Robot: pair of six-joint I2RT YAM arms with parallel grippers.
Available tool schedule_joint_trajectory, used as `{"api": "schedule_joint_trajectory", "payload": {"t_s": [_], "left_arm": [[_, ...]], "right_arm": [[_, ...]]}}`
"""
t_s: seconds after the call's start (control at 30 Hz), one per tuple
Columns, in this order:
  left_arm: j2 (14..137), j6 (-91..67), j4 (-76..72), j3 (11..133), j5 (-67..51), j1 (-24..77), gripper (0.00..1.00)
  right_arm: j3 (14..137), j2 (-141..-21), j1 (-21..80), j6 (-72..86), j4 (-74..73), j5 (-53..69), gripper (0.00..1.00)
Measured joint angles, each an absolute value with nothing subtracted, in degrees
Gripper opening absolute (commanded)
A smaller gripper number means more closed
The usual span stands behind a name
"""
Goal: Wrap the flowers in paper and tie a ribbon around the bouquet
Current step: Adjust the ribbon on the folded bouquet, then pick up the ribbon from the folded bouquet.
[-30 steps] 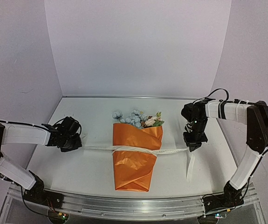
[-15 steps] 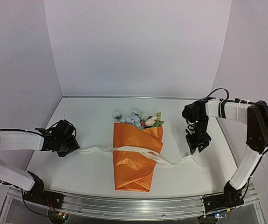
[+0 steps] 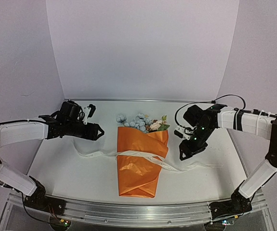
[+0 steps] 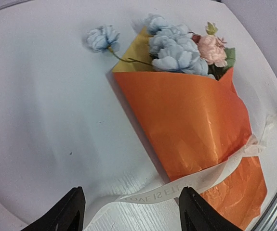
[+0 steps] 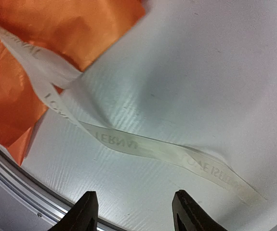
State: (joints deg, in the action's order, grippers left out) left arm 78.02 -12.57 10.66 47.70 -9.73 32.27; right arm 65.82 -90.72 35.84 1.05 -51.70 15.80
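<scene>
Both arms angled inward toward bouquet (image 3: 140,159), left claw (image 4: 133,211) spread, empty, right claw (image 5: 134,209) spread, empty

The bouquet (image 3: 140,163) is laid flat on the table (image 3: 95,180), its wide end turned to the far side. The paper (image 4: 191,120) is folded into an orange cone, yellow showing inside its mouth. The flowers (image 4: 177,50), pale blue with one pink, are spread from it; one blue bloom is set apart. The ribbon (image 5: 143,147), cream with dark lettering, is draped slack across the cone's middle, both ends lying loose.
</scene>
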Motion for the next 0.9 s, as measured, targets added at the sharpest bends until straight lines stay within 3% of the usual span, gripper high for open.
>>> {"api": "schedule_joint_trajectory", "payload": {"t_s": [0.4, 0.9], "left_arm": [[89.6, 25.6, 10.6, 49.5, -19.7, 35.2, 0.68], [97.6, 37.2, 13.9, 52.6, -17.7, 40.0, 0.67]], "right_arm": [[63.4, -94.5, 39.9, -10.5, -42.2, 22.3, 0.58], [62.6, -96.8, 39.9, -15.3, -39.8, 23.3, 0.60]]}}
